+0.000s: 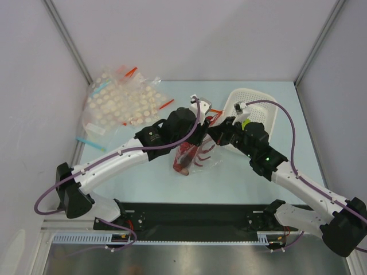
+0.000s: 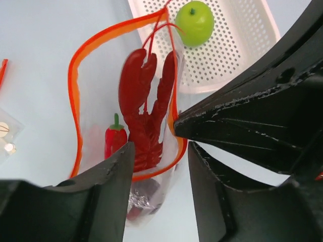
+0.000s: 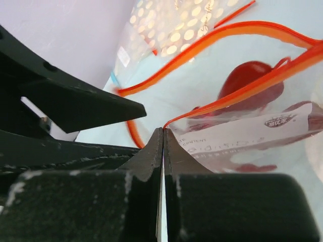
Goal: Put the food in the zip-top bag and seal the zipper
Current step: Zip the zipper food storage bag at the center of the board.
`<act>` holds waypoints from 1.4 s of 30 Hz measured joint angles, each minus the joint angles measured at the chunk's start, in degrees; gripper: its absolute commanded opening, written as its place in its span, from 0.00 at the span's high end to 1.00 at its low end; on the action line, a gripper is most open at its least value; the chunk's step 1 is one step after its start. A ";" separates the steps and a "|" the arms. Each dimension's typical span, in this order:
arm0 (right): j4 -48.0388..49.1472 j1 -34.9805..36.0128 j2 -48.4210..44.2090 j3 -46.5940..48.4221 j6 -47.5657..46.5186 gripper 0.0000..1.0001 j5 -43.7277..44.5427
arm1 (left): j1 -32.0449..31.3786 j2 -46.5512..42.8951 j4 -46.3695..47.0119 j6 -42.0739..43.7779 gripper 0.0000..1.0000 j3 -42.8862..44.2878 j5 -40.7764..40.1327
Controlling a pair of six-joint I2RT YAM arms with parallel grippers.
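The lobster (image 2: 144,108) is seen inside the zip-top bag (image 2: 96,106), claws toward the mouth, body running down between the fingers of the left tool (image 2: 159,151). That tool is spread apart astride the bag's lower part; whether its pads touch the film cannot be told. The right tool (image 3: 163,132) is clamped flat on the zipper (image 2: 74,101) at one side of the mouth — the strip runs straight out of its closed tips in the right wrist view. The mouth is not yet sealed; the red-orange strip is bowed into a wide loop. The bag is found near the middle of the table (image 1: 241,183), between the two arms and near the white basket (image 2: 237,65) in which the green fruit (image 2: 194,22) sits.

Sealing is judged to be the step in hand. It is best done with the right pinch used as an anchor, so that the strip is drawn taut; the left tool should be brought up to the mouth, the two halves pressed together next to the anchor, and the press then run along to the far end. The thin feelers reach close to the rim (the claws are not far behind), so the lobster should be settled deeper first — nothing should be trapped across the strip. A small red pepper (image 2: 115,141) is seen through the mouth; whether it lies in the bag or behind it cannot be told.
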 measured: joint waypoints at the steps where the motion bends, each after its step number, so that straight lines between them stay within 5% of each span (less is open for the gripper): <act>1: 0.22 -0.09 -0.04 0.00 0.17 1.00 -0.17 | -0.04 -0.04 -0.17 0.07 0.43 -0.26 0.00; 2: 0.52 -0.09 -0.07 0.00 0.20 1.00 -0.46 | -0.04 -0.17 0.07 0.07 0.31 -0.74 0.00; 8: 0.96 -0.24 -0.09 0.00 0.39 1.00 -1.14 | -0.09 -2.21 0.57 0.55 0.11 -3.87 0.00; 22: 0.92 -1.05 -0.28 0.00 0.35 1.00 -2.29 | -0.11 -7.06 2.84 0.46 0.03 -6.47 -4.35; 30: 0.90 -1.49 -1.31 -0.02 0.35 1.00 -2.23 | -0.09 -24.22 12.87 -1.14 0.05 -22.95 -7.02; 34: 1.05 -1.81 -2.49 -0.39 0.39 1.00 -2.19 | 0.13 -35.89 19.47 -3.65 0.18 -33.81 -8.02; 42: 1.38 -1.99 -3.15 -0.96 0.76 1.00 -2.05 | 2.67 -38.82 27.87 -8.31 0.36 -44.06 -6.60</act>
